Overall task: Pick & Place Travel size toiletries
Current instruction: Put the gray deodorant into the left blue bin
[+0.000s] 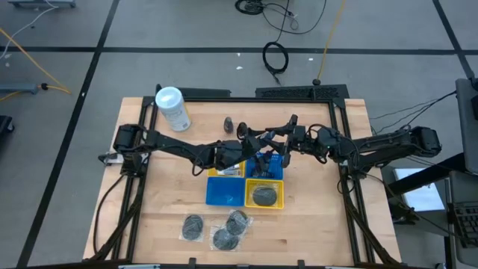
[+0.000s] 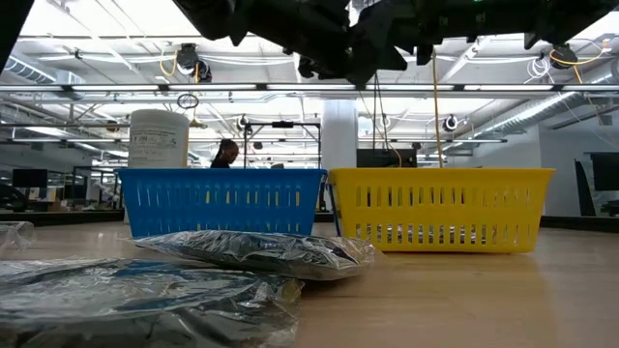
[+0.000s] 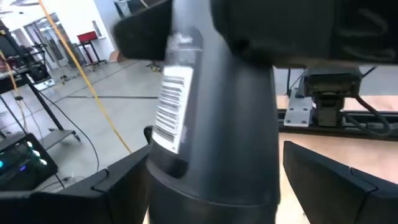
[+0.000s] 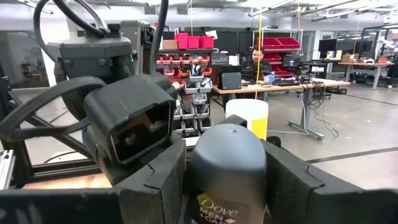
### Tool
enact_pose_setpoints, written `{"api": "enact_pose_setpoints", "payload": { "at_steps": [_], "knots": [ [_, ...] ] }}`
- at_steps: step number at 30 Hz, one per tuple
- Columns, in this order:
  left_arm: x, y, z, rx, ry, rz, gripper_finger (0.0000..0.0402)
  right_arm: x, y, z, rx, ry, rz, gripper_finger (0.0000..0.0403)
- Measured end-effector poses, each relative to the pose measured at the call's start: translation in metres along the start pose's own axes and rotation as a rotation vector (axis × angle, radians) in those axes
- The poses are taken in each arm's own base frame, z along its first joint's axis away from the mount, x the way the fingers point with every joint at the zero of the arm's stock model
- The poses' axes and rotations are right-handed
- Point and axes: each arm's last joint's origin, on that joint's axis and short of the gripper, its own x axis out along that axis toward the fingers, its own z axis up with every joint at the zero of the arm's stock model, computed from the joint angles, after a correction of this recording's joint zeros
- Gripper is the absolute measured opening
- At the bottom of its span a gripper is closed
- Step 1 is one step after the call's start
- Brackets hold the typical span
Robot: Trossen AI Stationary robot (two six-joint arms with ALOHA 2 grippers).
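A dark mini bottle (image 3: 211, 155) with a barcode label hangs in the air between both grippers, above the baskets. In the high view my left gripper (image 1: 240, 149) and my right gripper (image 1: 263, 143) meet over the far blue basket (image 1: 272, 166). Both are shut on this bottle. The right wrist view shows its rounded end (image 4: 227, 155) and a "Dove Men" print. One more dark cone bottle stands upright on the table beyond the arms. Three dark discs in clear wrap (image 1: 194, 226) (image 1: 239, 220) (image 1: 224, 239) lie near the table's near edge. Another disc (image 1: 264, 196) lies in the near yellow basket. My left gripper has the bottle's lower body (image 3: 186, 186) between its two fingers (image 3: 124, 180), one on each side. The bottle runs along the fingers and is lifted clear of the table. My right gripper pinches the bottle below its rounded end (image 4: 227, 186) between its two fingers (image 4: 158, 186), coming level from the table's right. The rounded end sticks out past the fingers.
A big white canister (image 1: 172, 108) stands at the far left of the table. Four small baskets sit mid-table: near blue (image 1: 225, 190), near yellow (image 1: 278, 203), far yellow (image 1: 222, 172) and far blue. In the low view the wrapped discs (image 2: 261, 251) lie before the baskets.
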Motion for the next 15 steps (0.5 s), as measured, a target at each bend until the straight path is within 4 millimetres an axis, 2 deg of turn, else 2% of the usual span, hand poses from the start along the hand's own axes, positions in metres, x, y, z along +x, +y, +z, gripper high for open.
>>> {"api": "enact_pose_setpoints", "payload": {
  "at_steps": [7,15],
  "knots": [
    [-0.0035,-0.0007,0.0009,0.031,0.025,0.088,0.0325,0.0,0.0,-0.0004,-0.001,0.004,0.0,0.0161],
    [-0.0037,-0.0011,0.0005,0.029,0.029,0.085,0.0231,0.0,-0.0002,-0.0007,-0.009,0.007,-0.006,0.0161]
  ]
}}
